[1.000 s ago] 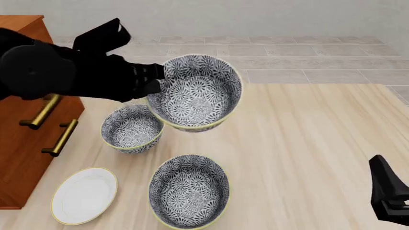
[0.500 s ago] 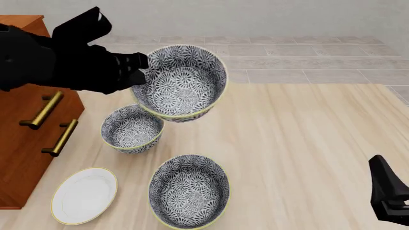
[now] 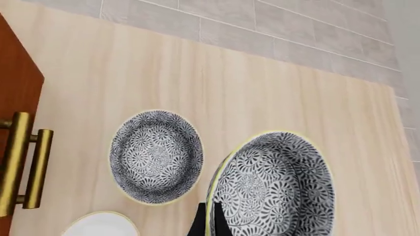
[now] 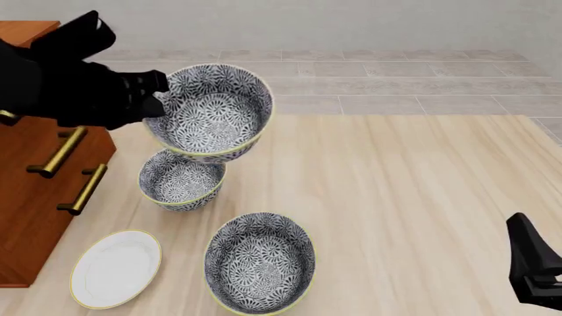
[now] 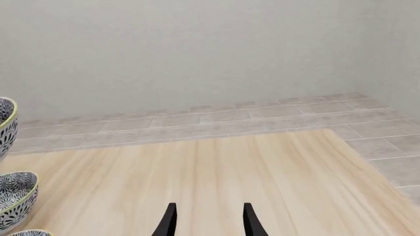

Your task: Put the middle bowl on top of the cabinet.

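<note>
Right now we have the middle bowl [image 4: 210,110] up in the air, pinched by its rim in our left gripper [image 4: 151,94], whose two fingers sit one inside and one outside the wall, as the left wrist view shows at the bowl's near edge [image 3: 211,223]. We hold it by the rim because a deep round bowl gives no other purchase for a narrow jaw, and we keep it roughly level, tilted a little, so that it hangs steadily. It floats above the far bowl [image 4: 181,178], which rests on the table [image 4: 412,197] just beside the cabinet [image 4: 35,197]; the near bowl [image 4: 260,261] and the white plate [image 4: 115,267] lie closer to us, each apart from the others. The lifted bowl is near the cabinet's top edge but not yet over it, so we judge the carry is under way and the setting-down remains to be done. What seems to matter next is height: the bowl's base must clear the cabinet's top before we bring it across, or it could knock the wood. Our right gripper [image 5: 207,220] waits low at the table's right side, its fingers parted and holding nothing, well away from the bowls.
</note>
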Tool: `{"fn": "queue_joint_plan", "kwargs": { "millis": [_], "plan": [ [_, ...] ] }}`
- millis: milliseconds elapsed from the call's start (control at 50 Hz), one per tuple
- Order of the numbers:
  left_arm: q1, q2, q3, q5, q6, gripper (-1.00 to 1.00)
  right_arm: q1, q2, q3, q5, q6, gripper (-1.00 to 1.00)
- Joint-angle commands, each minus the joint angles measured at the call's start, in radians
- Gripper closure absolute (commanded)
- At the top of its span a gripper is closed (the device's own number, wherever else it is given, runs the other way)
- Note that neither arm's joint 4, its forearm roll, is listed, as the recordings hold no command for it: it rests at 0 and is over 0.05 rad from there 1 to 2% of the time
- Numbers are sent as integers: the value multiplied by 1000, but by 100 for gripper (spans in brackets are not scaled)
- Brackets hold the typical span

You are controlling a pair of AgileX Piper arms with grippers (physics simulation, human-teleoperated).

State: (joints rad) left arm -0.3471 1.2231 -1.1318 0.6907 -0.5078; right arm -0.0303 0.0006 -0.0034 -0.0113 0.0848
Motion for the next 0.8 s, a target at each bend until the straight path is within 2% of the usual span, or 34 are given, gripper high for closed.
{"fn": "queue_joint_plan", "kwargs": {
  "millis": [20,460,600,800],
  "plan": [
    [30,-11,-9,30,-1,100,0,0,1,-1,-2,-100],
    [-3,-41,6,74,-113,100,-1,0,2,-3,-5,-100],
    [8,-45,-14,99,-129,100,0,0,0,-2,-6,-100],
    [51,-34,-93,149,-106,100,0,0,1,-3,-9,-100]
  ]
}}
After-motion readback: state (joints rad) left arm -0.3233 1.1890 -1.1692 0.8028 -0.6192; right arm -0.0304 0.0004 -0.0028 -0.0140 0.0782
